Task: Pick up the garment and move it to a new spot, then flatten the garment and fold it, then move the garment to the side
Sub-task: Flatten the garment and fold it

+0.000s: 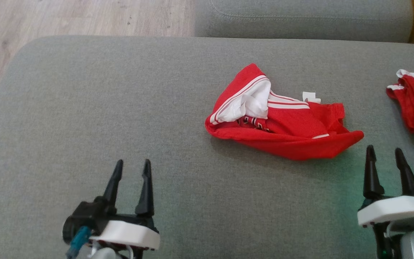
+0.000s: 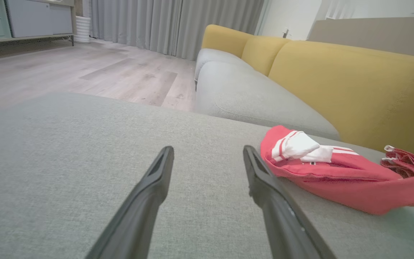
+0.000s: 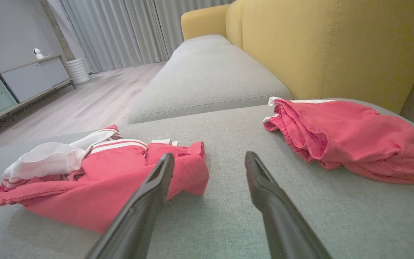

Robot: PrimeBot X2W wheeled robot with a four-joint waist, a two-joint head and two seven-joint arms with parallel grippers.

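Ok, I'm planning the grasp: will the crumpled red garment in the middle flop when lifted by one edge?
Probably floppy: the red garment lies in soft folds, so it should sag and unfold. Likely light: the cloth looks thin. It may drag rather than slide on the woven cushion.

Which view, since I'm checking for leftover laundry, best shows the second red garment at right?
Right wrist view: the second red garment lies almost whole. Head view crops it; left wrist view catches a sliver.
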